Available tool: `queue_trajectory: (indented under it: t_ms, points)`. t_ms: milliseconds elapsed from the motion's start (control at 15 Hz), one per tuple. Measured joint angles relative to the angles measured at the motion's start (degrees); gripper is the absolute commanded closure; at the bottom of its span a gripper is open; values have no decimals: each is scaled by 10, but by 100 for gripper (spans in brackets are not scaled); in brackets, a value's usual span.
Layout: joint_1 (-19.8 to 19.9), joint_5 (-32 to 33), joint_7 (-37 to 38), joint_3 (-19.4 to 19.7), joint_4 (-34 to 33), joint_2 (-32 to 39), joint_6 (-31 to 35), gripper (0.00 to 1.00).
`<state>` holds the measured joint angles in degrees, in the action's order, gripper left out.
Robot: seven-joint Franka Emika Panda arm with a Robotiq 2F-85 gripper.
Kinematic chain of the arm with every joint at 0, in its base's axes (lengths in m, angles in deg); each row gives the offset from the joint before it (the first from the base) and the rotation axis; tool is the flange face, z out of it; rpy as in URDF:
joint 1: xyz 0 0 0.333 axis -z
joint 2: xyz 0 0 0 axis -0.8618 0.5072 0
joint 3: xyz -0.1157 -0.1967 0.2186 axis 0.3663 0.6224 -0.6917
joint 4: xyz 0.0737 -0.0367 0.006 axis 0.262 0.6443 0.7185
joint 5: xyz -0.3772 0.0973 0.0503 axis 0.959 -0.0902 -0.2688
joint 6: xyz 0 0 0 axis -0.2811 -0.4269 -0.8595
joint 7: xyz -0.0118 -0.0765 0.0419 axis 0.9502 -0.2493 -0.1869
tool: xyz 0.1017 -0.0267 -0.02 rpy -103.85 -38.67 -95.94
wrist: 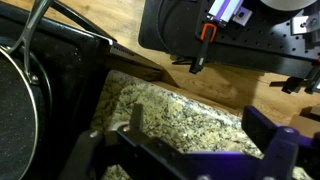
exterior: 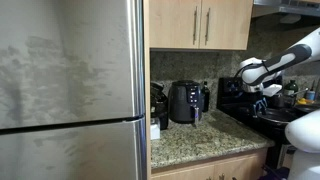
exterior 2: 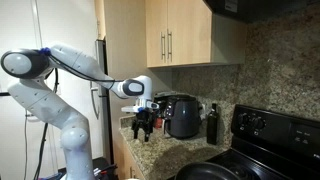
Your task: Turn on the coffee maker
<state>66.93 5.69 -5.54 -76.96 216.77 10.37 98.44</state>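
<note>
The air fryer [exterior: 187,102] is a glossy black rounded appliance standing on the granite counter under the wooden cabinets; it also shows in an exterior view [exterior 2: 181,115]. My gripper [exterior 2: 145,122] hangs pointing down over the counter's front edge, beside the air fryer and apart from it; it also shows in an exterior view [exterior: 262,98]. In the wrist view the gripper [wrist: 200,135] is open and empty above the speckled granite counter [wrist: 170,105]. The air fryer is out of the wrist view.
A black stove [exterior 2: 268,135] with a dark pan [wrist: 15,95] adjoins the counter. A dark bottle [exterior 2: 211,124] stands between the air fryer and the stove. A steel fridge [exterior: 70,90] borders the counter. A small dark cluttered item [exterior: 158,108] sits by the air fryer.
</note>
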Motion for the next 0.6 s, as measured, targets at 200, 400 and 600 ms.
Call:
queue_trajectory:
  t_ms: [200, 400, 600]
  points:
    - [0, 0, 0, 0, 0, 0, 0, 0]
    - [-2, 14, -2, 0, 0, 0, 16, 0]
    - [-7, 34, -10, 3, 6, 0, 117, 0]
